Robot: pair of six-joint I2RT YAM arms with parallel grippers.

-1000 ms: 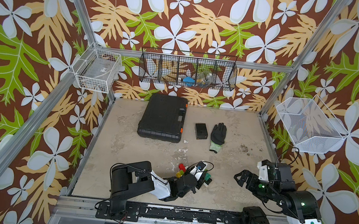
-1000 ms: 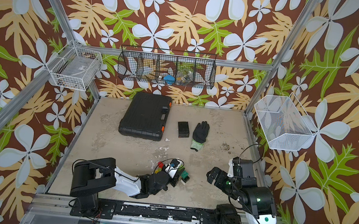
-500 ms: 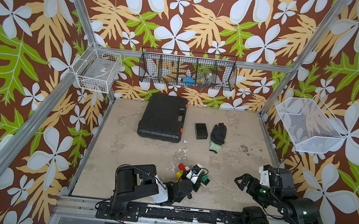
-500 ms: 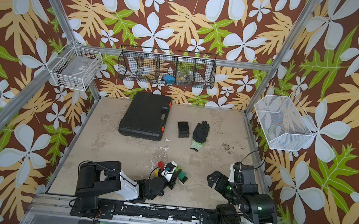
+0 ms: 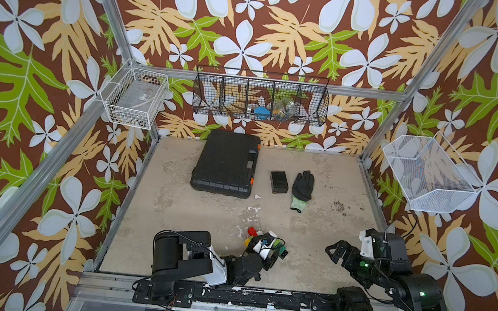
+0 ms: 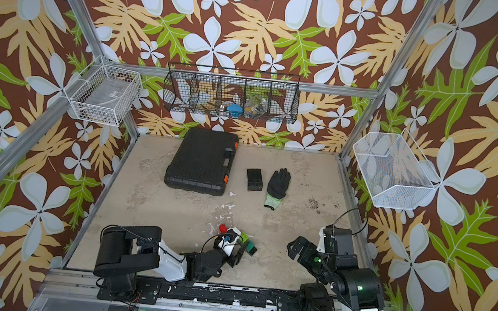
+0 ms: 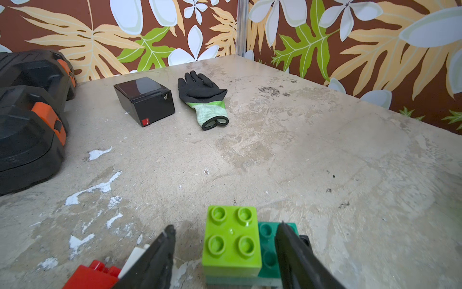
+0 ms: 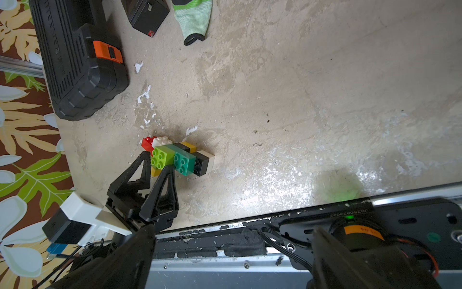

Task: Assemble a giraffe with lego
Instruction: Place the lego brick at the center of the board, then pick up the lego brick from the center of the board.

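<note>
The giraffe [image 8: 178, 156] lies on its side near the table's front edge: red-and-white head, lime neck, dark green body, black, yellow and white legs. In both top views only parts of it [image 5: 278, 243] [image 6: 246, 236] show past the left wrist camera. My left gripper [image 8: 157, 161] straddles the lime neck brick [image 7: 232, 240], and its jaws stand open with a gap on each side [image 7: 226, 226]. My right gripper [image 5: 333, 252] [image 6: 295, 246] hangs open and empty at the front right, well away from the figure, over the table.
A black tool case [image 5: 225, 163] lies at the back left of the table. A small black box [image 5: 279, 181] and a black-and-green glove [image 5: 302, 186] lie beside it. Wire baskets [image 5: 261, 99] hang on the walls. A metal rail [image 5: 227, 297] runs along the front.
My left gripper has opened and let go of the giraffe's neck, after the arm drew back toward the front edge. The right arm has barely moved at the front right.
</note>
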